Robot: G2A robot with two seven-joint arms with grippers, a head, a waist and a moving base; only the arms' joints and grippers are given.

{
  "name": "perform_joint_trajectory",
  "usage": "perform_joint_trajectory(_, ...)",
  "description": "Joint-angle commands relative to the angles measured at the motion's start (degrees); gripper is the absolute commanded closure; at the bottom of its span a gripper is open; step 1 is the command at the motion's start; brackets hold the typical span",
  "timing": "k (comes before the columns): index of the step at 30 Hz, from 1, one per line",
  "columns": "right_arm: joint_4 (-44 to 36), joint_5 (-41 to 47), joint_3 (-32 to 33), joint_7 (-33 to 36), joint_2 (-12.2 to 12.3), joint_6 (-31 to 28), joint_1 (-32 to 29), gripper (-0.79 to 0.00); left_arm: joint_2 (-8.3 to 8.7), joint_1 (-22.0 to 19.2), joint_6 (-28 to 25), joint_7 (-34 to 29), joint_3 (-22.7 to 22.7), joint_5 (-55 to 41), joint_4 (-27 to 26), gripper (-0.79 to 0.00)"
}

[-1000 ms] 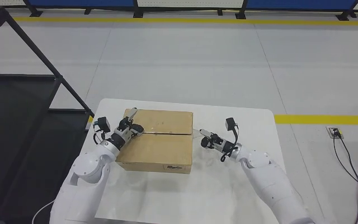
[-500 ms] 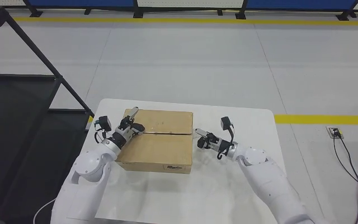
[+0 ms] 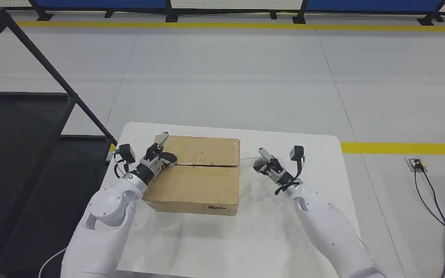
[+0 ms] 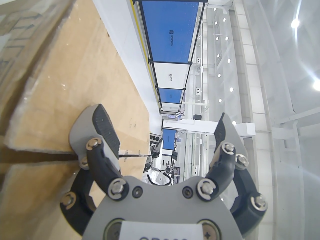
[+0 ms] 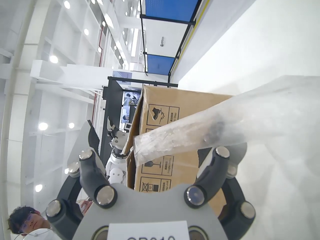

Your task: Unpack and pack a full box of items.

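Box [image 3: 198, 177] (handling pictograms [image 5: 160, 116] on side) | left pincer [image 4: 161, 116] released | right pincer [image 5: 155, 138] released, tape [image 5: 250, 111] across it

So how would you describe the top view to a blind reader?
A closed cardboard box lies on a white table. The left end effector sits at one end by the flap seam; the right end effector is just off the other end.

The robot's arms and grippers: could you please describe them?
The left arm and right arm have white shells, black wrists and black cables. The left gripper and right gripper show a grey plate, black links, silver screws, a white label, and grey fingers with black ribbed pads.
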Motion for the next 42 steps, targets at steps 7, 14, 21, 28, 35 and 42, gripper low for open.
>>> perform_joint_trajectory(7, 0.2, -3.9, -0.4, -6.4, -0.3, -5.6, -0.1, -0.785, 0.04, 0.6, 0.0, -0.1, -0.3, 0.1, -0.5, -0.785)
perform_joint_trajectory(14, 0.2, -7.6, -0.6, -13.3, -0.6, -7.9, -0.1, -0.785, 0.02, 1.1, -0.2, -0.5, -0.1, 0.0, -1.2, -0.785)
perform_joint_trajectory(21, -0.7, -9.3, -0.7, -13.3, -0.8, -10.2, 0.0, -0.785, 0.04, 2.1, 0.2, -3.5, 1.5, 0.8, -4.6, -0.785)
perform_joint_trajectory(28, -1.5, -11.4, -0.2, -13.1, -0.1, -12.0, 0.0, -0.785, -0.68, -0.7, 1.1, -4.5, 5.7, 0.9, -3.4, -0.785)
perform_joint_trajectory(35, -4.2, -15.6, 0.5, -14.3, 1.0, -12.2, -0.8, -0.785, -1.84, -5.1, 0.0, -2.7, 9.6, 0.1, 0.8, -0.785)
perform_joint_trajectory(42, -10.8, -20.7, 2.0, -18.3, 2.4, -12.2, -3.9, -0.785, -2.52, -7.1, -1.0, -2.1, 11.3, -0.3, 4.3, -0.785)
